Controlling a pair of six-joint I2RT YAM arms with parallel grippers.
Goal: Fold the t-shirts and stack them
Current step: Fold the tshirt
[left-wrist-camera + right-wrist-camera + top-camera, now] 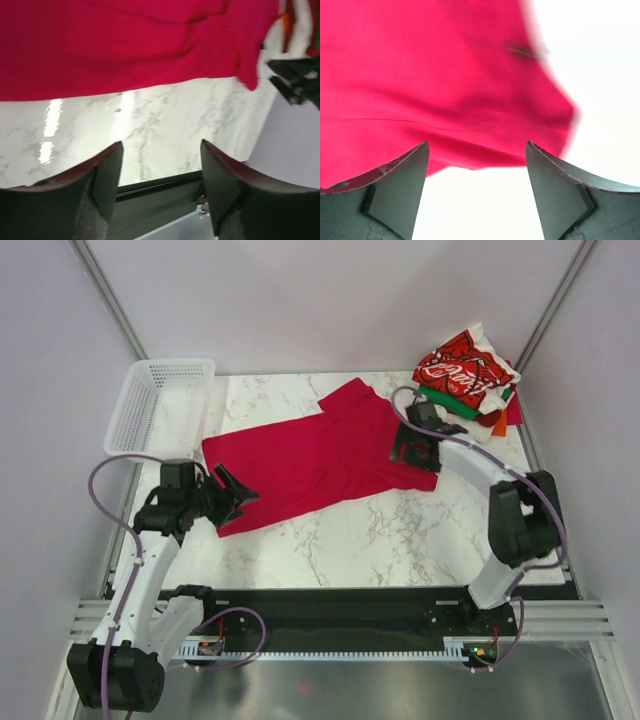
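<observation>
White marble table (400, 530) inside pale walls, seen from above, with both arm bases bolted along its near edge.

Nearest to me, toward the left edge, the left end effector (238, 492) sits by the near left hem of the crimson t-shirt (310, 465). From its wrist camera the fingers (107, 175) are spread wide, gripping nothing, with bare marble between them and the shirt's edge just ahead.

Across the middle of the table the crimson t-shirt lies spread flat, slanting from the left side up toward the far right.

Over the shirt's right end is the right end effector (412, 448). It is released too: the wrist view shows its fingers (555, 185) apart with red cloth beneath.

At the far right corner rests a stack of folded t-shirts (465, 370), with red with white script on top and green, white and orange edges below.

At the far left corner stands a white mesh basket (125, 420).
</observation>
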